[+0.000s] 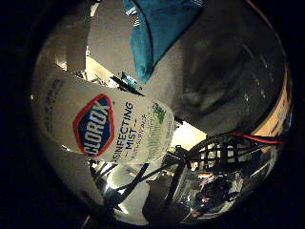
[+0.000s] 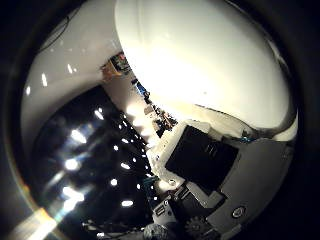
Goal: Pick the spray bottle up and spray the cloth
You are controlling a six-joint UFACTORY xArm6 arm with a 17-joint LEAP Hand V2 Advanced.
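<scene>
I see my hand (image 2: 210, 170) wrapped around the bottle (image 1: 109, 126), which sits right against the palm. The thumb side view shows only its white side filling the upper right. The other view shows its label, with the blue cloth (image 1: 155, 33) beyond on a grey table (image 1: 224, 81).

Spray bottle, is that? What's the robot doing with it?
Yes. The robot's hand has the white spray bottle right up against its palm, so it looks picked up or nearly so. A teal cloth lies on a grey surface just beyond. Whether any spraying has begun cannot be told.
</scene>
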